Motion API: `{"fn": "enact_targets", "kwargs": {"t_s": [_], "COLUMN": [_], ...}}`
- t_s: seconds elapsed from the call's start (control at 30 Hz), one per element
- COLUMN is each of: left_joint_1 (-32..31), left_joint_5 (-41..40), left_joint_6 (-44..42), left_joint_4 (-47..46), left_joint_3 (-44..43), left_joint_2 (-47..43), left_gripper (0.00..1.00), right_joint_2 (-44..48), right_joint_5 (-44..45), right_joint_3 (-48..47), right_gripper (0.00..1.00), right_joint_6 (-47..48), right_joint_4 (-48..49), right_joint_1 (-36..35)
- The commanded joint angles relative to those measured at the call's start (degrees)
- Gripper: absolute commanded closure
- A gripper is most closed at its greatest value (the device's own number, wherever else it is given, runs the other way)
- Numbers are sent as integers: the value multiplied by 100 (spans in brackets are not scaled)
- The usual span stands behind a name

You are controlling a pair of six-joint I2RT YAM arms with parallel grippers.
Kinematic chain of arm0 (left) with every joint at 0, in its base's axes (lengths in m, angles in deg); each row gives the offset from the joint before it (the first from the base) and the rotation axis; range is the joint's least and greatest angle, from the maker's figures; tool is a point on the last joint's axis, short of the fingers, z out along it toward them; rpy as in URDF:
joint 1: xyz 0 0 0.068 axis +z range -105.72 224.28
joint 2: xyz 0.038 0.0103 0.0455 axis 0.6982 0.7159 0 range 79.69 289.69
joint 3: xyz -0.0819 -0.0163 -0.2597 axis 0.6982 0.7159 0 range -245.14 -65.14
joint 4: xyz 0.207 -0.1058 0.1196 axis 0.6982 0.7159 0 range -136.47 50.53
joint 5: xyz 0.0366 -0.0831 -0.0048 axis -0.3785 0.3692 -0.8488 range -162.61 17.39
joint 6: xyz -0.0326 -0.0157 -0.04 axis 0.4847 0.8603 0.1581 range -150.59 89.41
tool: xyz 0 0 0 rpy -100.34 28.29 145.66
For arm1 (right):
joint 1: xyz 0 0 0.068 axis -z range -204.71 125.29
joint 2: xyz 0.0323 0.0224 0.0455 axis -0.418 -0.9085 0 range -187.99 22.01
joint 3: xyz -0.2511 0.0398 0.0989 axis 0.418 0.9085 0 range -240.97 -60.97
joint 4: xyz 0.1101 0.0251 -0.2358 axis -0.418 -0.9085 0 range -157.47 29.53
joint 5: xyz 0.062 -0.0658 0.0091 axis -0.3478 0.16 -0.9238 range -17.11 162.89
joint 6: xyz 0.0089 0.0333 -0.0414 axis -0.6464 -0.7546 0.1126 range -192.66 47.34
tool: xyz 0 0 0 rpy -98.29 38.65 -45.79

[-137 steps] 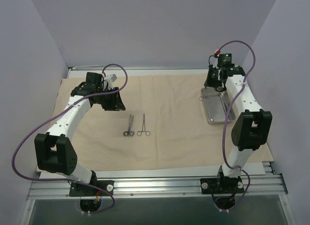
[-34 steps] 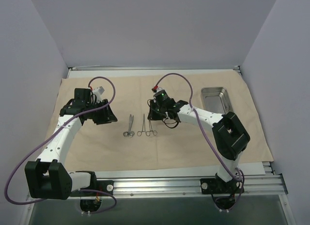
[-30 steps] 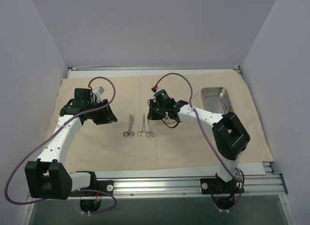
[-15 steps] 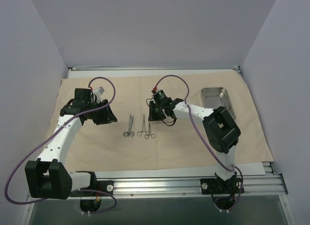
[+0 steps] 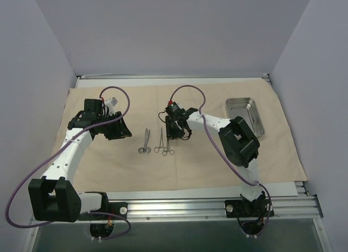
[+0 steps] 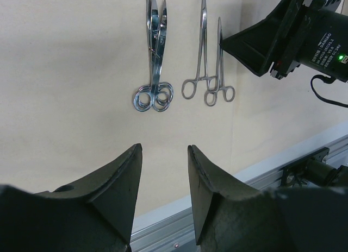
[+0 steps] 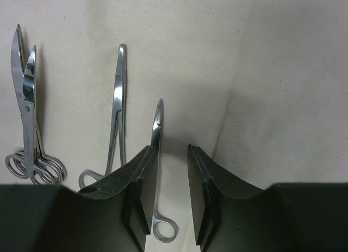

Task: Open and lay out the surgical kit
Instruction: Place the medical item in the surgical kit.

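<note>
The beige cloth wrap (image 5: 206, 165) lies spread flat. On its middle lie silver scissors (image 5: 145, 141), ring-handled forceps (image 5: 160, 141) and a second forceps (image 5: 168, 144), side by side, handles toward me. My right gripper (image 5: 175, 133) hangs open and empty just right of the second forceps. In the right wrist view the gripper (image 7: 168, 151) has its left finger partly covering the second forceps (image 7: 157, 121). My left gripper (image 5: 117, 131) is open and empty to the left of the scissors (image 6: 155, 62). The steel tray (image 5: 244, 101) sits at the back right. No tweezers show.
Purple walls stand close on the left, back and right. A metal rail (image 5: 174, 208) with both arm bases runs along the near edge. The right gripper's black body (image 6: 299, 35) shows in the left wrist view beside the forceps (image 6: 198, 56).
Since 4.6 s ago the right arm has come from the tray to the middle, and a second forceps now lies beside the first. In the last second its elbow swung left. The left arm moved a little left before that.
</note>
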Motion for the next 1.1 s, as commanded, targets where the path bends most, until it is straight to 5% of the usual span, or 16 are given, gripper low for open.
{"fn": "enact_targets", "kwargs": {"t_s": [0.0, 1.07], "left_joint_1": [53, 45], "left_joint_5": [-15, 47], "left_joint_6": [-112, -94], "left_joint_4": [-154, -189], "left_joint_3": [3, 55], "left_joint_2": [-4, -101], "left_gripper": [52, 52], "right_joint_2": [66, -198], "right_joint_5": [269, 374], "right_joint_3": [-183, -658], "right_gripper": [71, 76], "right_joint_6": [-29, -91], "right_joint_4": [-418, -893], "right_joint_1": [-82, -443]}}
